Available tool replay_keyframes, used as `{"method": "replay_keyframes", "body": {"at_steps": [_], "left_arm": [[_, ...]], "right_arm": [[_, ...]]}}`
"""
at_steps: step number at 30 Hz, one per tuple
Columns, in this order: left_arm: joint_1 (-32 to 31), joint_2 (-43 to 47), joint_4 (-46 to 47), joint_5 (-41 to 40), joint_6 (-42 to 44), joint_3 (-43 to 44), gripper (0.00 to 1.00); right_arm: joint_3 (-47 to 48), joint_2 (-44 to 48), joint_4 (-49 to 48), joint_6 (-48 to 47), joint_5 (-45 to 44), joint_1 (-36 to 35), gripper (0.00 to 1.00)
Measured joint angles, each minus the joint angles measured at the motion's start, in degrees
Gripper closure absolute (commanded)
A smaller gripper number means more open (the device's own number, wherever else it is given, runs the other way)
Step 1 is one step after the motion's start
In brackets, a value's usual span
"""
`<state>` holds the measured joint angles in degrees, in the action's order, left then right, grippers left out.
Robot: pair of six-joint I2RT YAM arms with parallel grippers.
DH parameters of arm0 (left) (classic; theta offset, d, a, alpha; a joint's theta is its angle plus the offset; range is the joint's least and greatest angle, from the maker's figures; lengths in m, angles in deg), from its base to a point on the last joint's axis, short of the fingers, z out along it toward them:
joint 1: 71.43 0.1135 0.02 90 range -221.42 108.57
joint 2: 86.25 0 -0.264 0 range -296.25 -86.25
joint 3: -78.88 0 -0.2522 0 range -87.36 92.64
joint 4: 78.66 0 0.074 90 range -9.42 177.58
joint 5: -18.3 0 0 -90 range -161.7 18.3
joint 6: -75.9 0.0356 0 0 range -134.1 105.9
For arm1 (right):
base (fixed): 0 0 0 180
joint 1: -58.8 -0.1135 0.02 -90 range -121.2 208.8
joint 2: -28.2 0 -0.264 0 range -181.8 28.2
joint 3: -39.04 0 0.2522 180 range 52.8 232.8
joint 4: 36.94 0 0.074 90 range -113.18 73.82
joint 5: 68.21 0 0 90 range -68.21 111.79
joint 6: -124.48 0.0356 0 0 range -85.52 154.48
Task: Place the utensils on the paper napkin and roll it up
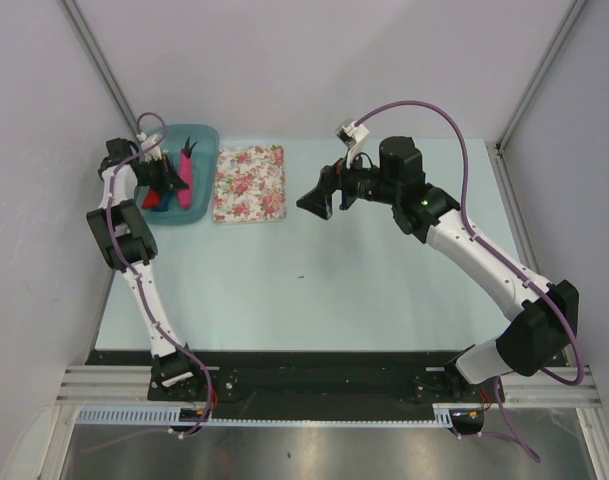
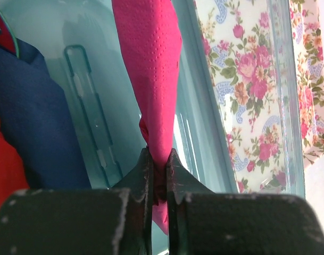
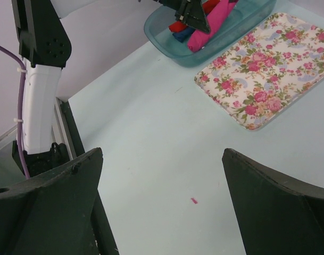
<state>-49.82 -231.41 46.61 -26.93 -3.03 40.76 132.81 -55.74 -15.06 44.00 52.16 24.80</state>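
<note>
The jaws of the left arm [image 1: 127, 238] are clenched on the magenta-pink thin paper napkin [image 2: 151, 64], pinching a bunched fold of it inside the translucent teal plastic bin [image 1: 202, 135] at the far left of the pale green counter [image 1: 314, 290]. A dark blue fabric roll [image 2: 34, 117] and a red fabric roll [image 2: 2, 175] lie in the same bin. A white rose-print floral tray [image 1: 249, 183] lies just beside the bin. The jaws of the right arm [image 1: 484, 255] hang above the counter's middle, released wide, grasping nothing.
</note>
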Motion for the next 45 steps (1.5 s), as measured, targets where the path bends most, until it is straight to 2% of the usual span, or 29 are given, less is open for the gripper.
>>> {"method": "replay_keyframes", "body": {"at_steps": [9,13,19,25,33,44,45], "left_arm": [[0.0,-0.7,-0.8,0.4,0.4,0.0,0.88],[0.0,-1.5,-1.1,0.3,0.3,0.9,0.77],[-0.1,-3.0,-0.5,-0.7,0.4,2.5,0.68],[0.0,-3.0,0.8,-1.4,0.4,2.6,0.62],[-0.2,-2.9,2.3,-2.1,0.5,2.4,0.59],[-0.7,-1.2,3.0,-3.3,0.9,0.3,0.46],[-0.7,-1.0,3.0,-3.5,1.0,0.1,0.42]], "right_arm": [[0.0,0.0,0.0,-0.2,0.0,-0.2,0.00],[0.0,0.0,0.2,-0.2,0.0,-0.4,0.00],[0.1,-0.1,0.2,-0.3,-0.2,-0.5,0.00],[0.1,-0.1,0.3,-0.3,-0.2,-0.5,0.00],[0.1,-0.1,0.3,-0.3,-0.1,-0.4,0.00],[0.1,-0.1,0.2,-0.1,0.0,-0.4,0.00],[0.1,-0.1,0.2,-0.1,0.0,-0.4,0.00]]}}
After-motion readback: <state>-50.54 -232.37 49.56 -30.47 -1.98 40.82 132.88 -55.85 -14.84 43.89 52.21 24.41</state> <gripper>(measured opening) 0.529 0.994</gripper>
